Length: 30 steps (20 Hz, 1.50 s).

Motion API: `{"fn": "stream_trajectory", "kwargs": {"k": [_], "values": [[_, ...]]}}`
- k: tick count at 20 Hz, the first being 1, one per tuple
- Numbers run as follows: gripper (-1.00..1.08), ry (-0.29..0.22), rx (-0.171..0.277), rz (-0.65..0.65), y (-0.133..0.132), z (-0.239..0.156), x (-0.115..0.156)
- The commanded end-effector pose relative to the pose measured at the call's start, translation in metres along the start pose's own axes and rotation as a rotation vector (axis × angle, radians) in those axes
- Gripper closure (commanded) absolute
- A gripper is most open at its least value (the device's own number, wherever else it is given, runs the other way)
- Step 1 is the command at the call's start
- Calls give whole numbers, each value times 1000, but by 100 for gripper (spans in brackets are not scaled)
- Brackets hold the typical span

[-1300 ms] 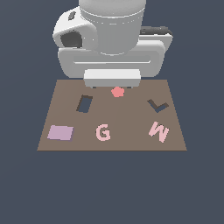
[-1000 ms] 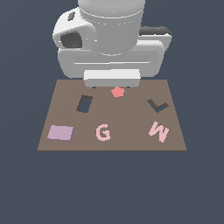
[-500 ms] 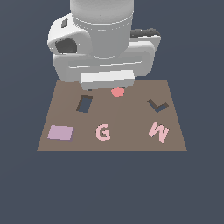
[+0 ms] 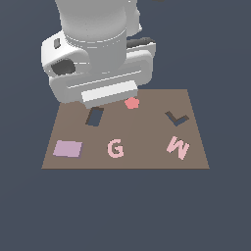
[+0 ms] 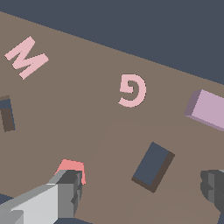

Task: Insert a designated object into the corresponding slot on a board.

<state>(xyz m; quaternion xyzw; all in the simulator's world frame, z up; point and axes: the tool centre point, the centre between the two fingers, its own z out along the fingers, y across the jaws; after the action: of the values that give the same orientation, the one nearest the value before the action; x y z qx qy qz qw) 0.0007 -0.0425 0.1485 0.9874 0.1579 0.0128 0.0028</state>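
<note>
My gripper point(image 5: 144, 192) hangs spread and empty above the board point(image 4: 147, 157), straddling the slot point(image 5: 153, 167); the lilac tile point(image 5: 209, 109) lies flat beyond it, ungrasped, so pickup comes first.

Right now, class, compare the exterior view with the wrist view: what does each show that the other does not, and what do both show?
Only the exterior view shows the arm's big white body, most of the outline of the board, and the complete L-shaped cutout.

Only the wrist view shows the hand: two grey fingers set wide apart, holding nothing, with the rectangular slot between them.

Both show the lilac tile lying on the board, apart from the slot, the pink G, the pink W and the red flower-shaped piece.
</note>
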Motion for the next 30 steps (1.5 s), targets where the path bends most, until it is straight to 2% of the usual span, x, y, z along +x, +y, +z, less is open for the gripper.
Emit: {"fn": "stream_trajectory", "kwargs": {"k": [1,15,30], "values": [[-92,-1,1,-67,9,6,-3],[-92,-6,11,-507,72,43,-5],[-92,-12,19,-969,131,83,24]]}}
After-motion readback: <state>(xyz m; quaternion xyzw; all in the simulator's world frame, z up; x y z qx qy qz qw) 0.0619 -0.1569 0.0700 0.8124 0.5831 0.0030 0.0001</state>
